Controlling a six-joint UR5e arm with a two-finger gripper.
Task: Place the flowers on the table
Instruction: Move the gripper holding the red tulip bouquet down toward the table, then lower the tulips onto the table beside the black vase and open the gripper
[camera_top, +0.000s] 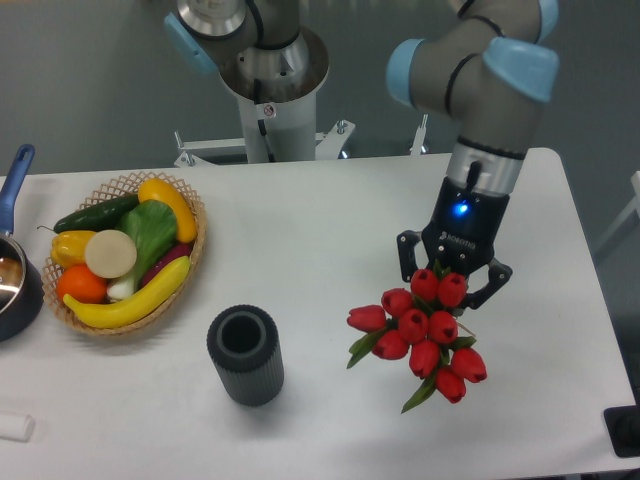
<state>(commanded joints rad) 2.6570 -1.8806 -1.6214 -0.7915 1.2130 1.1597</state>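
Down at the front of your view sits a small white thing (15, 427) at the left edge and a dark thing (624, 432) at the right corner, both cut off by the frame.

Now look at your gripper (452, 283). It hangs on the right side of the table (320, 210), pointing down, with a blue light on its body. Its 2 fingers (408, 262) stand a little apart, 1 on each side of the top of the flowers (418, 335). You cannot tell if they are pinching the bunch, because the red heads hide the tips.

You can see about 10 red tulips packed close, with green leaves poking out to the left and at the bottom. The stems are hidden. The bunch sits over the white top, near the front right. You cannot tell if it touches the top or hangs above it.

Left of the flowers, well apart, a dark ribbed cup (245, 354) stands upright with its mouth open.

Farther left you see a basket (190, 260) full of fruit and vegetables. A yellow banana (130, 297) lies along its front.

At the far left edge a dark pot (18, 285) with a blue handle (14, 178) peeks in, just beside the basket.
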